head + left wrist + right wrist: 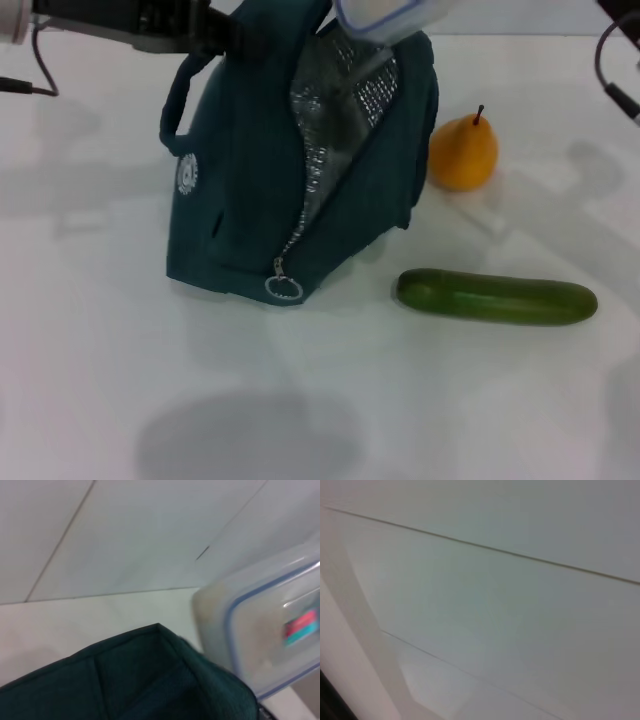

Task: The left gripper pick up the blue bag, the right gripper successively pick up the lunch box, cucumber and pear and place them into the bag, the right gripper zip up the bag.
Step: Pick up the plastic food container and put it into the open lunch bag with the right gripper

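Two items, pear (463,152) and cucumber (496,297), lie beside blue bag (290,170).

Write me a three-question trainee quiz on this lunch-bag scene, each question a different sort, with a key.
1. True or false: the cucumber is already inside the blue bag.
2. Multiple choice: the lunch box is (A) flat on the table beside the pear, (B) held up at the bag's open top, (C) under the cucumber.
3. Fill in: the pear stands on the table on the bag's ____ side, by the robot's own left and right.

Key
1. False; it lies on the table in front of the pear.
2. B; its corner shows above the foil-lined opening.
3. Right.
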Controlling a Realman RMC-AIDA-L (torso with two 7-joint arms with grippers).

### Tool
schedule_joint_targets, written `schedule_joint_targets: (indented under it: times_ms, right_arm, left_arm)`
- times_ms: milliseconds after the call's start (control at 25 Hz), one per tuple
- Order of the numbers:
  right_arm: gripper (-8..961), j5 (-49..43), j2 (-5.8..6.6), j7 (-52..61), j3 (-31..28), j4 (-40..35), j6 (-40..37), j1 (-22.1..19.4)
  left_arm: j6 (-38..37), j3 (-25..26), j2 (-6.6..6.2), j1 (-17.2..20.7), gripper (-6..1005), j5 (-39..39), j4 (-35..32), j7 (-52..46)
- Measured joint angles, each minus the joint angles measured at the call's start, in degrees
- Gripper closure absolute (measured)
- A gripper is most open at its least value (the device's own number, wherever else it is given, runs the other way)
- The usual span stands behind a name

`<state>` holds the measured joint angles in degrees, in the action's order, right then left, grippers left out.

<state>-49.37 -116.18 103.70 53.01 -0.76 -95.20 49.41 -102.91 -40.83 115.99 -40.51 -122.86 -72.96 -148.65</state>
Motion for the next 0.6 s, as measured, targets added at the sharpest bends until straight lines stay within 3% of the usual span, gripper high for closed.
schedule_joint_targets:
  times_ms: [600]
  right_arm:
    - [853, -1.4, -0.01, -0.9, 8.5, 0.6, 5.3, -1.3]
  left_arm:
    - [2.2, 0.0, -0.5, 0.3, 954, 2.8, 4.8, 0.9]
